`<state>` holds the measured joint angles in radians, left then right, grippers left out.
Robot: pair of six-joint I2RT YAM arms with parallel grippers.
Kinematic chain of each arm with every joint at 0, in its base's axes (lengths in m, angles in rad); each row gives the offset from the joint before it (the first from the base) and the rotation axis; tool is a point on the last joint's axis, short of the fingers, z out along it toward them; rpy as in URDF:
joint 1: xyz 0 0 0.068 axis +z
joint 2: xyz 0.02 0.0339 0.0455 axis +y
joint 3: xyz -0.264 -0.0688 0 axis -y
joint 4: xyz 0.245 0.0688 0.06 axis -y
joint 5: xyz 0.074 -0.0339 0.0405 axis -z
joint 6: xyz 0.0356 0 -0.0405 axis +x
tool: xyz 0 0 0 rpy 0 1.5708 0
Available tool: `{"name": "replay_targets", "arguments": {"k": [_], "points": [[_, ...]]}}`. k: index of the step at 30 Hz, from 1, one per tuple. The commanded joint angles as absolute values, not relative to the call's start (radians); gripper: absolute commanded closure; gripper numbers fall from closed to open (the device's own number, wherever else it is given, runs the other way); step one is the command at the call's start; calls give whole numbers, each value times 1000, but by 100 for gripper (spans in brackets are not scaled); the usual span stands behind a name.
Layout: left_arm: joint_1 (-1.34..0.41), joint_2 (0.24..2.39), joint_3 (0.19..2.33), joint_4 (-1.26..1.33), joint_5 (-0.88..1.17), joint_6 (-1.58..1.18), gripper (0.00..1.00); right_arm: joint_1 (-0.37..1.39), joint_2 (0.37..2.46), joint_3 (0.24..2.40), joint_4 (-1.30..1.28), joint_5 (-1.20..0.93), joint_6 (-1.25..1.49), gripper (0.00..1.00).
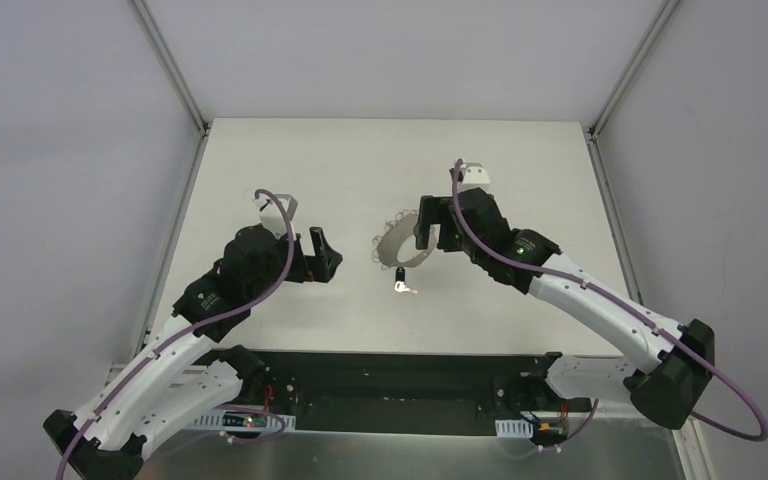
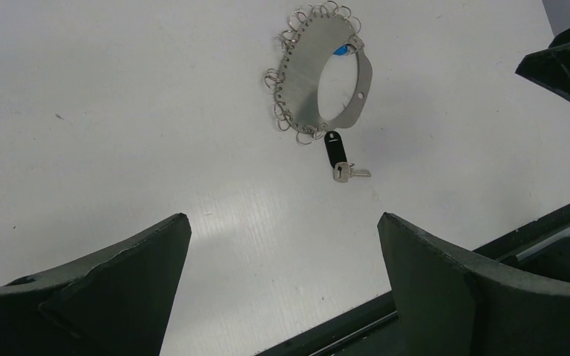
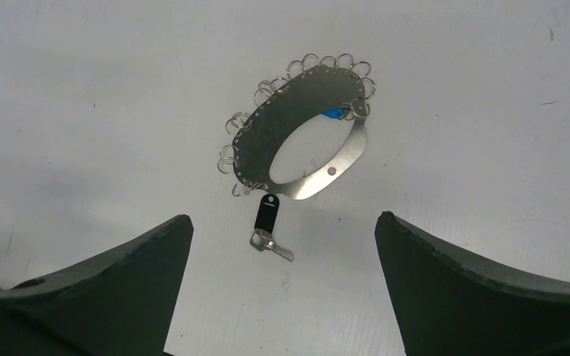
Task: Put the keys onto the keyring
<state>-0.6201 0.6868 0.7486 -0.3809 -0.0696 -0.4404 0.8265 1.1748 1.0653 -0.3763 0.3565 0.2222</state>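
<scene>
keyring (image 3: 282,133) & black key (image 3: 266,213) just ahead of r gripper (image 3: 282,217)

A lab test cell — white table (image 1: 360,170), grey walls (image 1: 60,150), metal posts (image 1: 170,65).

Beside the black mounting rail (image 1: 400,385), the left arm (image 1: 160,370) and right arm (image 1: 600,305) wear white link shells. Farther from it come black joints, looping purple cables (image 1: 290,240), a tiny green light (image 1: 521,250) and broad matte-black wedge fingers (image 2: 119,293).
</scene>
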Motion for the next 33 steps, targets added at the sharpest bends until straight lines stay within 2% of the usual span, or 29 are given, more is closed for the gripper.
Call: {"name": "replay_targets", "arguments": {"k": [1,8,12,17,23,27,33], "points": [[-612,693,767,-366,-98,-469,0,827,1233,1087,-304,383,322,5],[-612,703,763,-356,-82,-465,0,784,1412,1173,-383,450,534,8],[-612,697,756,-354,-75,-466,0,737,1492,1188,-356,408,554,13],[-612,685,741,-353,-78,-471,0,717,1589,1222,-359,305,581,27],[-612,686,733,-348,-74,-479,0,731,1631,1163,-289,157,737,32],[-612,694,733,-345,-68,-484,0,763,1674,1146,-272,123,816,33],[-612,697,730,-345,-59,-488,0,779,1736,1129,-241,88,900,40]]}}
